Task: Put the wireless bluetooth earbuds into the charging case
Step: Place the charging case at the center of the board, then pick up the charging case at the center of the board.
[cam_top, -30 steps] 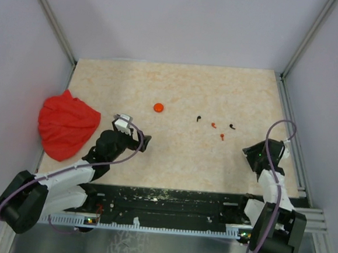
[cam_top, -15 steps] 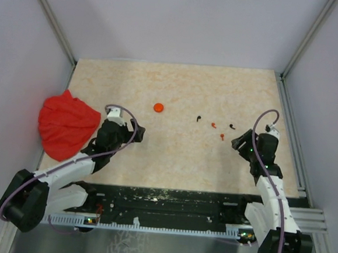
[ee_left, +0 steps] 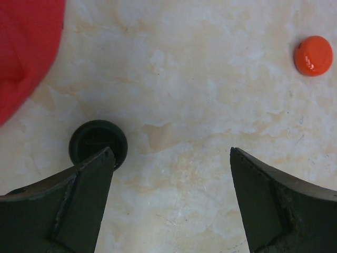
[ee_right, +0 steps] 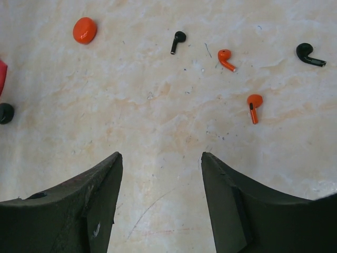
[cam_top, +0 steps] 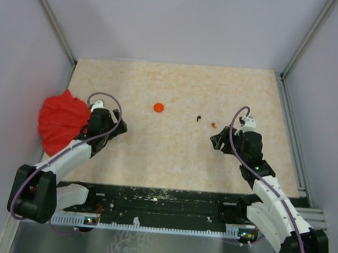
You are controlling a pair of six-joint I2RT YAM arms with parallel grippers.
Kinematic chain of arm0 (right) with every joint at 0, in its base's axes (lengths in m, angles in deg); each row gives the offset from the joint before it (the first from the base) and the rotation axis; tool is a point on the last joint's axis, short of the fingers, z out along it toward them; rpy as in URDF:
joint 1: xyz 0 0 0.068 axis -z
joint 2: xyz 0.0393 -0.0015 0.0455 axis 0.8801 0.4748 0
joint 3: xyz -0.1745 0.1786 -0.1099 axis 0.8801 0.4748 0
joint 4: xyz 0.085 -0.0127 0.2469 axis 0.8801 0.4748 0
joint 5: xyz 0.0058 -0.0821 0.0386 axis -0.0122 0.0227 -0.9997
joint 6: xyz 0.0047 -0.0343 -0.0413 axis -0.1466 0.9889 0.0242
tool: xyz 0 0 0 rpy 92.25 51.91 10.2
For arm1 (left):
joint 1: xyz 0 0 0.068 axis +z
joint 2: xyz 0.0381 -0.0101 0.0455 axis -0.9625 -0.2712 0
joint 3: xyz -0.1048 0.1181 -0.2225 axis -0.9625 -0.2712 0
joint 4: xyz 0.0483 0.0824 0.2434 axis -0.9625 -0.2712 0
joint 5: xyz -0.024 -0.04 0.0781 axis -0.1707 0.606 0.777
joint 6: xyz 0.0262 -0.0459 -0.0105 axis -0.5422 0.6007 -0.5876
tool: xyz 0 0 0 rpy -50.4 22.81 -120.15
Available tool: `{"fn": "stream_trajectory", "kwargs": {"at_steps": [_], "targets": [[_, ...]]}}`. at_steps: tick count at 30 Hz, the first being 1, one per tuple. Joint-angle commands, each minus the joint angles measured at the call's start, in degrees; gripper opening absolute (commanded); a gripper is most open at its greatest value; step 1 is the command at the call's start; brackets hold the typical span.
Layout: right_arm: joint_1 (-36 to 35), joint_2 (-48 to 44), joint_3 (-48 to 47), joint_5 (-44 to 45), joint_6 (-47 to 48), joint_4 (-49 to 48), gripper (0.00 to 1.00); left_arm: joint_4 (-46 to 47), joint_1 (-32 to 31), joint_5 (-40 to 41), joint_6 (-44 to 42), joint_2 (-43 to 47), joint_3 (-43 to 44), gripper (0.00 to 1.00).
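Observation:
Four earbuds lie in the right wrist view: a black earbud (ee_right: 178, 41), an orange earbud (ee_right: 226, 58), a second orange earbud (ee_right: 254, 105) and a second black earbud (ee_right: 309, 54). The top view shows only one black earbud (cam_top: 199, 118) and one orange earbud (cam_top: 214, 125); the right arm hides the other two. My right gripper (ee_right: 160, 155) (cam_top: 215, 143) is open and empty, just short of them. An orange round disc (cam_top: 159, 107) (ee_left: 314, 55) (ee_right: 85, 30) lies further left. My left gripper (ee_left: 171, 158) (cam_top: 115, 129) is open and empty beside a black round disc (ee_left: 98, 143), partly behind its left finger (ee_left: 79, 200).
A crumpled red cloth (cam_top: 64, 124) (ee_left: 26, 47) lies at the table's left edge, next to my left gripper. The black disc also shows at the left edge of the right wrist view (ee_right: 5, 113). Metal frame posts stand at the back corners.
My left gripper has swung left towards the red cloth. My right gripper has moved left and forward to the earbuds and now covers two of them in the top view.

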Motion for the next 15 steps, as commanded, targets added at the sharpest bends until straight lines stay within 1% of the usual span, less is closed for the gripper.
{"fn": "stream_trajectory", "kwargs": {"at_steps": [1,7,10,15], "targets": [[-3.5,-3.3,0.2,4.3,2.8,-3.1,0.62,-7.4,3.0,0.4,-1.5,-3.6,5.1,0.94],[-6.7,-6.3,1.1,7.2,3.2,-3.7,0.62,-15.5,4.8,2.4,-3.9,-6.5,9.2,0.95],[-7.7,-7.2,1.6,7.8,3.2,-4.2,0.62,-16.2,5.3,3.3,-5.0,-8.3,9.1,0.95],[-8.5,-8.0,1.5,8.5,3.3,-3.7,0.62,-15.3,6.1,1.1,-6.0,-13.6,11.0,0.87]]}}
